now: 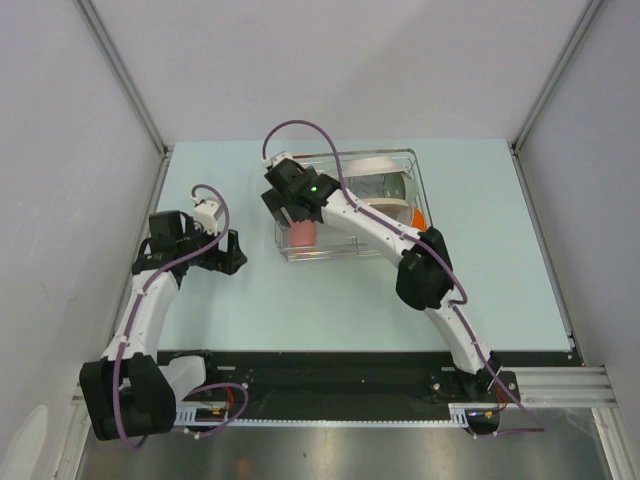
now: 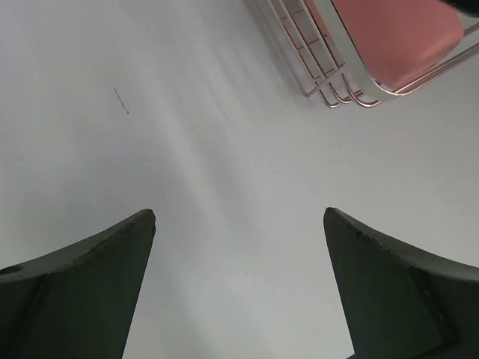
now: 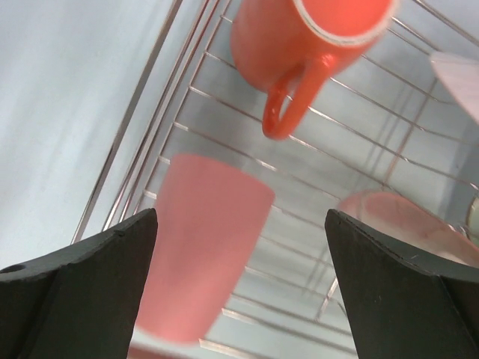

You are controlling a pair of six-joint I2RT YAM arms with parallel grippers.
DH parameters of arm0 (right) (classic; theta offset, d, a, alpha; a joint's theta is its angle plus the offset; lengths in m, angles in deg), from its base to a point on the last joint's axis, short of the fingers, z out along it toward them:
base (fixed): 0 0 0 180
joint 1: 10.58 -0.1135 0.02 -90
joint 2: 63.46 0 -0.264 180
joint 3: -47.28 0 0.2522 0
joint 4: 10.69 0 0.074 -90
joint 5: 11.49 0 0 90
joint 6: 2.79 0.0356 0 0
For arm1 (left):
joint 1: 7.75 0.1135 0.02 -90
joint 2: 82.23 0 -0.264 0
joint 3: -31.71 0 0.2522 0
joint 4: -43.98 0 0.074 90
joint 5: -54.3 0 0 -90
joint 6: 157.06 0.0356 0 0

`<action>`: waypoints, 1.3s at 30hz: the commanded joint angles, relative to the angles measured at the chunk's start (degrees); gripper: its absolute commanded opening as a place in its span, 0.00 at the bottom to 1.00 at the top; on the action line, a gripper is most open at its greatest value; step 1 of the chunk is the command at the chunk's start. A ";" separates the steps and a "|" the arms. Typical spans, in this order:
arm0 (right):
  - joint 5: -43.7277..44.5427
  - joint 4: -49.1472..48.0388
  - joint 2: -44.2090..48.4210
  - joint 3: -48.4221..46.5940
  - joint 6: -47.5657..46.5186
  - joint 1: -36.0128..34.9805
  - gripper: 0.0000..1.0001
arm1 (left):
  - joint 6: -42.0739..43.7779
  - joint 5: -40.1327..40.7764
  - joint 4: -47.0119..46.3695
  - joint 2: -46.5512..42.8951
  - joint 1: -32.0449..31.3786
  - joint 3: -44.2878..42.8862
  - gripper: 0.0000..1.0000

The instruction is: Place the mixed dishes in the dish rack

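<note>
Left gripper point(image 2: 239, 218) jaws spread wide over pale table point(image 2: 202, 149), small dark mark point(image 2: 121, 101) on it. Dish rack point(image 2: 320, 69) corner top right, pink item point(image 2: 400, 34) inside, probably the cup.

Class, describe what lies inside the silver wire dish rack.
Inside the silver wire dish rack: a pink cup, an orange-red mug, a pink-and-cream plate. The right arm covers part of the rack.
</note>
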 commanded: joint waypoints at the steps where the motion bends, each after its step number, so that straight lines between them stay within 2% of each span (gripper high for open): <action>1: -0.44 -2.04 10.83 6.90 3.09 -0.98 1.00 | 0.62 -2.61 -1.62 0.62 0.18 -1.00 1.00; 3: -1.23 -3.71 12.24 9.28 4.32 -0.89 1.00 | 0.18 -3.57 -1.54 1.24 0.09 -1.62 1.00; 9: -3.17 -1.52 8.12 7.27 6.87 -2.03 1.00 | 0.44 -3.14 -1.63 -0.69 0.01 -0.31 1.00; 21: -1.41 -4.68 10.05 17.81 10.39 -3.88 1.00 | 0.44 -3.93 -1.71 -1.40 0.09 0.14 1.00; 39: 2.63 -8.11 7.68 22.21 14.96 -3.62 1.00 | 0.53 -4.63 -1.27 -2.10 0.01 0.58 1.00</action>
